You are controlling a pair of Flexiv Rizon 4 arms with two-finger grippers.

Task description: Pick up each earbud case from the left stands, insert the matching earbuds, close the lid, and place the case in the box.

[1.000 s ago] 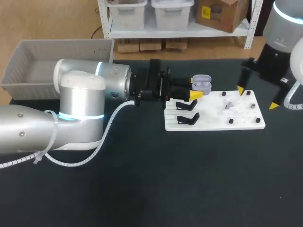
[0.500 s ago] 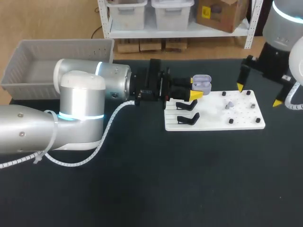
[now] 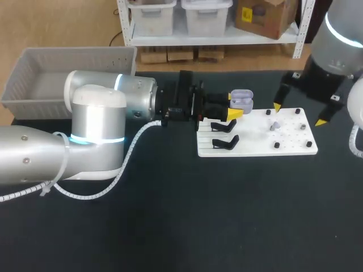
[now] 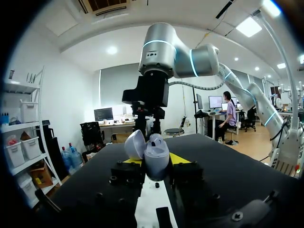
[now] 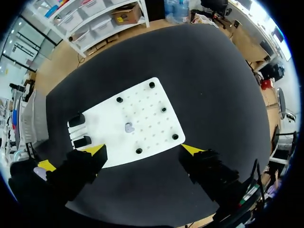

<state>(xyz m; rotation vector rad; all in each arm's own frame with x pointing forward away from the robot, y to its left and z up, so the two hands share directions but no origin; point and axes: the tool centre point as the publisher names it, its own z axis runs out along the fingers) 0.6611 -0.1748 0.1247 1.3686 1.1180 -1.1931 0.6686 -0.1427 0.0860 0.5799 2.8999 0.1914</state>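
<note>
My left gripper (image 3: 231,109) is shut on a lavender earbud case (image 3: 242,100), holding it with the lid up at the white board's far left corner. In the left wrist view the case (image 4: 156,156) sits between the yellow tips, its lid (image 4: 135,144) tipped back. A small lavender earbud (image 3: 275,125) lies on the white board (image 3: 258,148). My right gripper (image 3: 299,114) hangs open above the board's right part. In the right wrist view the earbud (image 5: 128,127) lies ahead of the wide-spread right gripper (image 5: 143,149).
Two empty black stands (image 3: 224,126) (image 3: 225,141) sit on the board's left part, and several black pegs (image 3: 277,145) dot the rest of it. A grey bin (image 3: 34,76) stands at the table's far left, behind my left arm.
My right gripper has shifted left, from the board's right edge to above the board. My left arm and the case have not moved.
</note>
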